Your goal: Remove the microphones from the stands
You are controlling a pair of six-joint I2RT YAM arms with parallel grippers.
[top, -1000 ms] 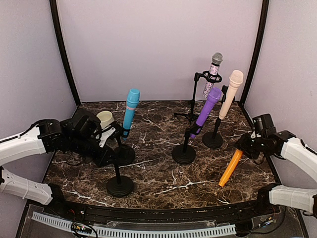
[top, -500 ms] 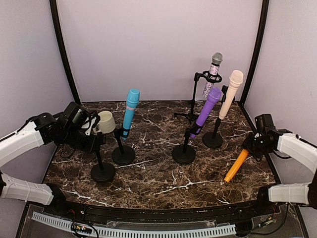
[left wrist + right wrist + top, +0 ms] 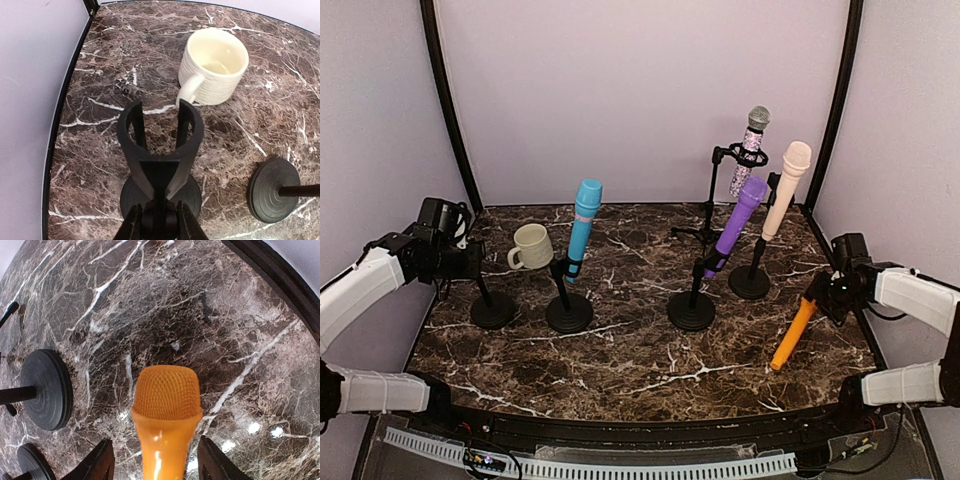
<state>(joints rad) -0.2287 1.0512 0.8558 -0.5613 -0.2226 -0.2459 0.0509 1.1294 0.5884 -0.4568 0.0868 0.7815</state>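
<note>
Left gripper (image 3: 159, 226) is clenched on the post of an empty microphone stand (image 3: 160, 150). The stand's base rests on the marble table (image 3: 630, 362) near its 9 o'clock edge, and the left arm reaches in from 8 o'clock with its forearm roughly level. A cream mug (image 3: 215, 65) sits at the stand's 1 o'clock. Right gripper (image 3: 818, 296) grasps the orange microphone (image 3: 790, 335) near its head at the table's 4 o'clock, tail slanting down toward 7 o'clock. The right arm is folded in from the right edge.
</note>
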